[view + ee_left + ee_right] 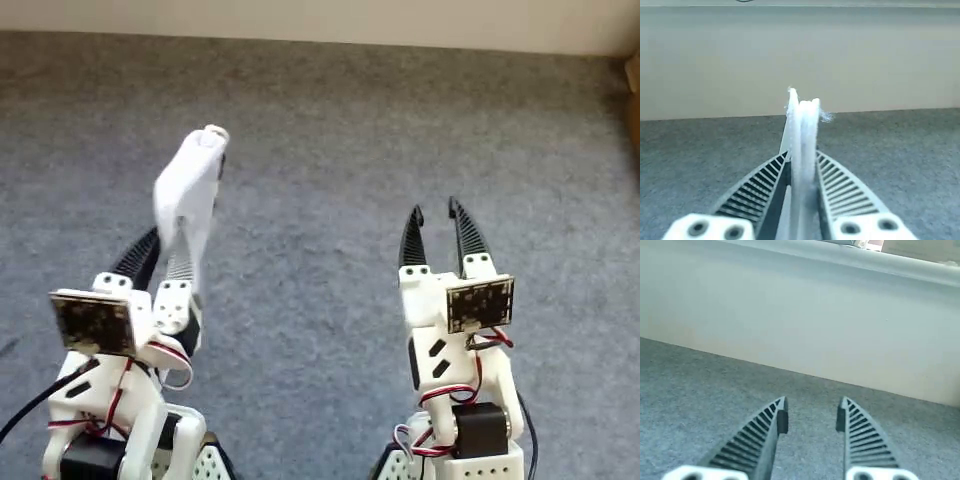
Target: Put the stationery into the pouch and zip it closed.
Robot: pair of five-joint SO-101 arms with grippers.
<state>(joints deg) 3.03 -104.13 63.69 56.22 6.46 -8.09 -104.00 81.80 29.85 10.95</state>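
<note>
Counter [330, 150]: grey and felt-like, spreading out ahead of the left hand as far as a pale wall [300, 18].

Task's thing: a white flat item [190, 190], pinched in the left hand and sticking out well past its tips. It is probably the pouch, but seen edge-on in the left wrist view [802, 120] it could also be a piece of stationery; I cannot tell which.

Long axis: in line with the left hand, running straight forward from it toward the wall. The free end leans a little toward the right hand's side.

Left hand [170, 245]: pressed onto the white item from both flat sides, with the item standing on edge between the two fingers [785, 165].

Right hand [435, 208]: well apart from the left hand and level with it, pointing the same way. It is spread, with bare counter showing through the gap [812, 402].

Nearer arm: the left, since it already grips the item.

Relation the next move turns on: the free end lies ahead of the left hand and off to the right hand's inner side. The right hand would likely have to swing across toward the left hand to meet it.
</note>
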